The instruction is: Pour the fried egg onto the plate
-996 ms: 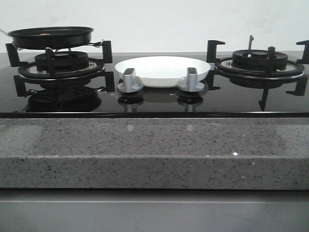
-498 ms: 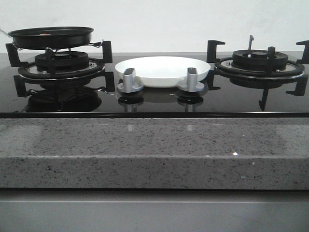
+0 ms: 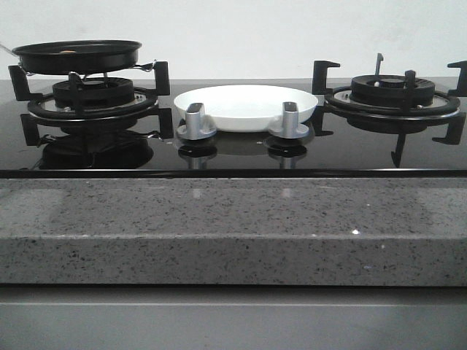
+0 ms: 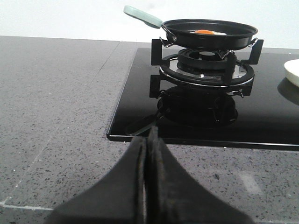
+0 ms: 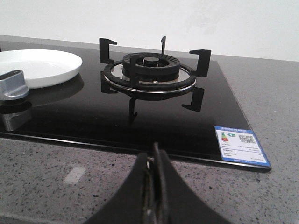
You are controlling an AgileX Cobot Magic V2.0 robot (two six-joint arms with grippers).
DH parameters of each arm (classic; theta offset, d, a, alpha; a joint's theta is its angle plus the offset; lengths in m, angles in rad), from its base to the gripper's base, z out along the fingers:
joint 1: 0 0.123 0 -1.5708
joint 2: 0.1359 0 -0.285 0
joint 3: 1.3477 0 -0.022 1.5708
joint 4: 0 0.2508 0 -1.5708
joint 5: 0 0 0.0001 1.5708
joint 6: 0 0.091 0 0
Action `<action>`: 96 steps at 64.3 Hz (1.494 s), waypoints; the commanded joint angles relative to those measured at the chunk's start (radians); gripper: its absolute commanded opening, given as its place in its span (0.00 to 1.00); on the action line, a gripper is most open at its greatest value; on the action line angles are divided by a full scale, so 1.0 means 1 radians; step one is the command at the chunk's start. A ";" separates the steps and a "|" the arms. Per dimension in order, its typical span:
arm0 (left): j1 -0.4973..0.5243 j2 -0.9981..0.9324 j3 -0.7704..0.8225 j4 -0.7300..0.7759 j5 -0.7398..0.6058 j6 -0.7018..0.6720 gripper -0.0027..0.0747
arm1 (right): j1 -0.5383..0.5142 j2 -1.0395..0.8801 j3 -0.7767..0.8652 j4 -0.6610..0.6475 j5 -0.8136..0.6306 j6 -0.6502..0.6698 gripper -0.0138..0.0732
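Front view, plate [image 3: 246,106] sitting mid-hob, pan [image 3: 76,55] resting on burner to its left, egg barely showing, left wrist view, left gripper [image 4: 145,154] pressing shut, gripping nothing, fried egg [image 4: 205,32] lying in pan, right wrist view, right gripper [image 5: 154,163] closing on nothing, plate beyond.

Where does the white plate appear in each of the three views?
Front view: plate at centre, on the black hob behind two silver knobs.
Left wrist view: only its edge shows, at the right border.
Right wrist view: upper left, behind one knob.
Shared landmark: the black glass hob.
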 commanded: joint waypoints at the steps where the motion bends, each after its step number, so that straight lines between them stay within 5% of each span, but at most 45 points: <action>1: -0.008 -0.016 0.004 -0.008 -0.092 -0.005 0.01 | -0.005 -0.020 -0.003 -0.011 -0.084 -0.004 0.09; 28: -0.008 -0.016 -0.010 -0.008 -0.255 -0.011 0.01 | -0.005 -0.020 -0.008 -0.011 -0.150 -0.004 0.09; 43: -0.008 0.077 -0.235 0.024 -0.028 -0.005 0.01 | -0.005 0.004 -0.200 -0.012 0.010 -0.004 0.09; 58: -0.008 0.337 -0.458 0.082 0.029 -0.005 0.01 | -0.005 0.206 -0.444 -0.012 0.183 -0.004 0.09; 85: -0.008 0.532 -0.528 0.082 -0.096 -0.005 0.01 | -0.005 0.504 -0.635 -0.012 0.184 -0.004 0.10; 96: -0.008 0.532 -0.528 0.082 -0.096 -0.005 0.14 | -0.005 0.505 -0.635 -0.012 0.166 -0.004 0.32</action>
